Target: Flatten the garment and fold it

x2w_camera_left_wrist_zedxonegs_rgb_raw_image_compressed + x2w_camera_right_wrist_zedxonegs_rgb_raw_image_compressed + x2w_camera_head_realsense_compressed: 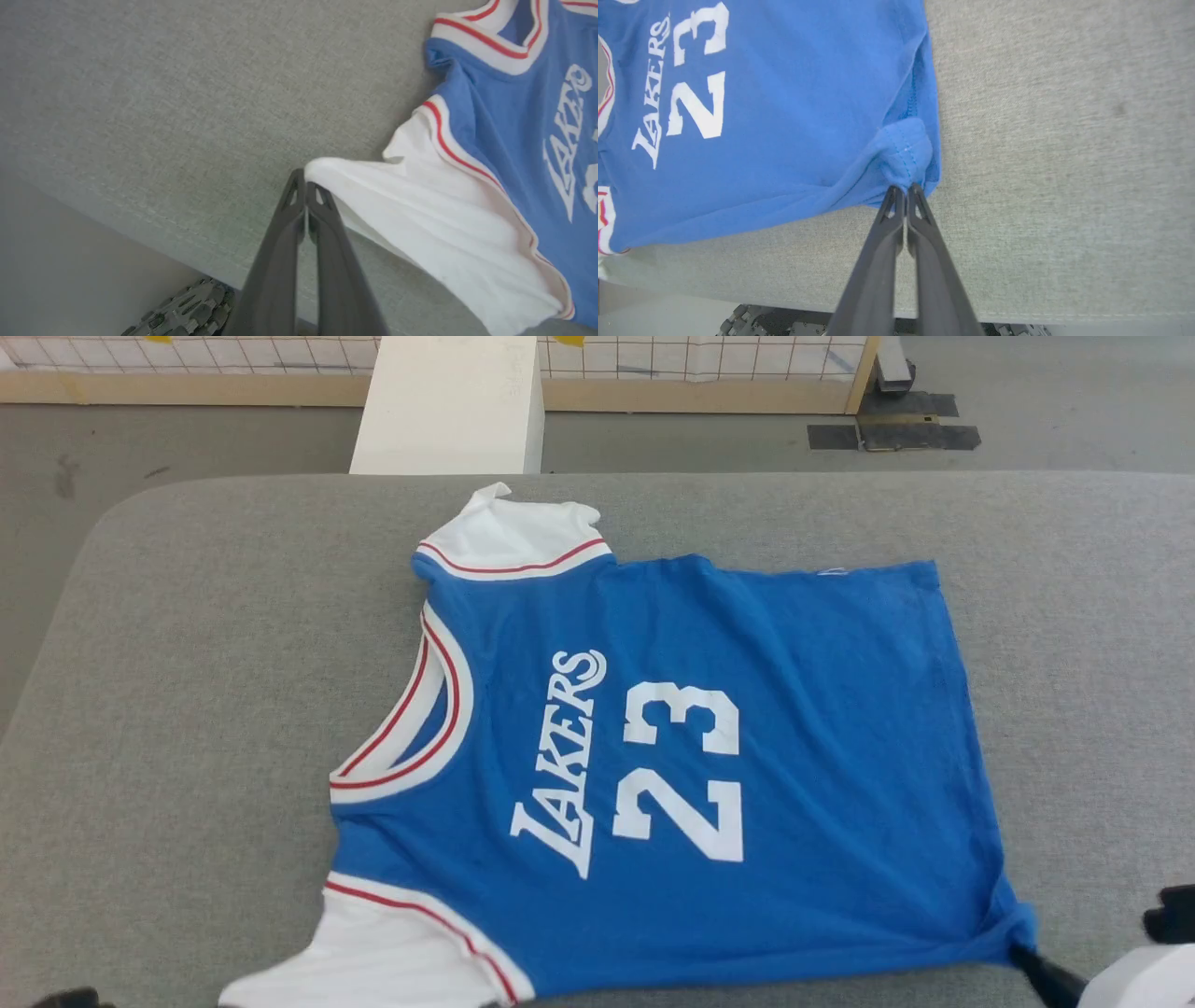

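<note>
Garment [653, 756]: large royal-blue jersey T-shirt with white short sleeves, red stripe trim and white "LAKERS 23" print. It lay print-up and mostly flat on the grey fabric-topped table [187, 663], turned sideways, with collar [459, 705] at 9 o'clock and hem [957, 728] at 3.

Judged light, limp, stretchy knit with no stiffness. It would sag and drag, and the cloth top likely added friction. Nothing fragile. The best holds looked like cuffs, hem corners and shoulders; a mid-panel pinch would just bunch it.

Nearest: left gripper [304, 179] sat at 7 o'clock off the shirt, low and shallow to the table. Its fingers were clenched together on the cuff edge of the near white sleeve [420, 224]. The sleeve was drawn to a point at the tips and lifted, with a shadow under it.

Right gripper [903, 191] sat at 5 o'clock with the same shallow reach over the near table edge. Its fingers were clamped on the near hem corner [906, 149]. Blue cloth was wadded just past the tips, and creases ran toward the print. Both bites were thin, so I judged them easy to slip under a hard pull.

Mid: the body panel was smooth.

Far: the far white sleeve [509, 537] at 11 o'clock was crumpled, not spread. The far hem corner [920, 574] at 1 o'clock lay flat. Beyond the table at 12 stood a white rectangular block [453, 406], then a wooden-framed grid panel [700, 364].
</note>
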Robot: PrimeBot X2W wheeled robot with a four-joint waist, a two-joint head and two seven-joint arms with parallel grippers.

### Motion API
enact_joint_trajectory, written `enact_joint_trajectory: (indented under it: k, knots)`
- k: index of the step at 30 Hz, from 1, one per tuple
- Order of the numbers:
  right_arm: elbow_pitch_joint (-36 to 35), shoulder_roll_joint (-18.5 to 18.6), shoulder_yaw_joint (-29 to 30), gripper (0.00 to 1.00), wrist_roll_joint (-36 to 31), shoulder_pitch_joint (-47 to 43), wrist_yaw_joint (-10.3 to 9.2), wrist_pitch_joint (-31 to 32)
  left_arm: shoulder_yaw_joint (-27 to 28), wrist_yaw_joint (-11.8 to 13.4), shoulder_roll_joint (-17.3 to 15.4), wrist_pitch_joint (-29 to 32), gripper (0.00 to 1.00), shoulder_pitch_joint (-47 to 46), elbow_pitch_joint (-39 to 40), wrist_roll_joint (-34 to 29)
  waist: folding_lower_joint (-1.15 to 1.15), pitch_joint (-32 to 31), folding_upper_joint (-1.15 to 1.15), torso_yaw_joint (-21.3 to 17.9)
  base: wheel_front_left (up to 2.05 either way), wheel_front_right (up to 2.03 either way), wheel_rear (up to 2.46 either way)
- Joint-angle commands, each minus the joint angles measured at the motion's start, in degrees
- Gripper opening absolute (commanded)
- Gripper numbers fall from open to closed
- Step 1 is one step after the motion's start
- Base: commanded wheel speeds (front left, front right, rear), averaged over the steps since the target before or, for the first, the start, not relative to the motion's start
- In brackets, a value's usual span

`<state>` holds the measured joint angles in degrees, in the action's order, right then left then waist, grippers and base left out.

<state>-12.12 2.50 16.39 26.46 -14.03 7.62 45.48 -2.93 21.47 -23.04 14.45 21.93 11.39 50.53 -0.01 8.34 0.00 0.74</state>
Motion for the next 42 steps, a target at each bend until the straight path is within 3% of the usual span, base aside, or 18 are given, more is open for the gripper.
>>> enact_joint_trajectory:
  k: [1, 5, 10, 18, 33, 34, 35, 36, 37, 42]
  knots:
    - [-1.1, 0.4, 1.5, 0.0, 0.1, 0.8, -0.13, -1.0, 1.1, 0.1, -0.5, -0.8, 0.0, -0.6, 1.8, 0.3, 0.01, 0.3, 0.0, -0.2, 0.0, 0.0, 0.0]
    - [-2.5, 0.4, 1.5, 0.0, 0.2, 3.9, -0.13, -3.5, 0.5, -2.0, -1.4, -2.3, 0.0, -5.3, 6.0, -0.9, 0.01, 1.0, 0.0, -0.2, 0.0, 0.0, 0.0]
    - [-2.4, 0.4, 0.2, 0.0, -2.5, 9.1, -0.13, -4.1, -2.1, -4.7, -3.1, -3.0, 0.0, -15.3, 4.5, -4.0, 0.01, 3.2, 0.0, -0.8, 0.0, 0.0, 0.0]
    - [1.9, 0.4, -2.0, 0.0, -6.6, 18.6, -0.13, -1.2, -5.7, -8.8, -3.5, -3.1, 0.0, -29.9, -4.6, -6.4, 0.01, 7.9, 0.0, -2.1, 0.0, 0.0, 0.0]
    - [12.2, 0.4, -5.7, 0.0, -12.0, 29.4, -0.13, 2.6, -10.2, -16.5, 0.1, -6.7, 0.0, -47.6, -26.5, -7.3, 0.01, 14.9, 0.0, -1.8, 0.0, 0.0, 0.0]
    - [12.5, 0.4, -5.8, 0.06, -12.0, 29.6, -0.13, 2.7, -10.4, -17.0, 0.3, -6.9, 0.0, -48.0, -27.5, -7.1, 0.01, 14.9, 0.0, -1.8, 0.0, 0.0, 0.0]
    - [12.9, 0.4, -5.8, 0.41, -11.8, 29.9, -0.13, 2.7, -10.6, -17.6, 0.5, -6.9, 0.15, -48.5, -28.6, -6.9, 0.01, 14.8, 0.0, -1.8, 0.0, 0.0, 0.0]
    - [13.1, 0.4, -5.7, 1.0, -11.7, 30.0, -0.13, 2.5, -10.7, -18.1, 0.7, -7.3, 0.81, -48.9, -29.3, -6.8, 0.01, 14.6, 0.0, -1.7, 0.0, 0.0, 0.0]
    - [13.3, 0.4, -5.6, 1.0, -11.5, 30.1, -0.13, 1.9, -10.6, -18.5, 0.8, -8.0, 1.0, -49.4, -30.1, -6.9, 0.01, 14.2, 0.0, -1.7, 0.0, 0.0, 0.0]
    - [12.6, 0.4, -3.4, 1.0, -9.5, 30.0, -0.13, -1.9, -9.6, -19.7, 0.6, -12.3, 1.0, -51.0, -30.2, -7.4, 0.01, 11.9, 0.0, -1.3, 0.0, 0.0, 0.0]
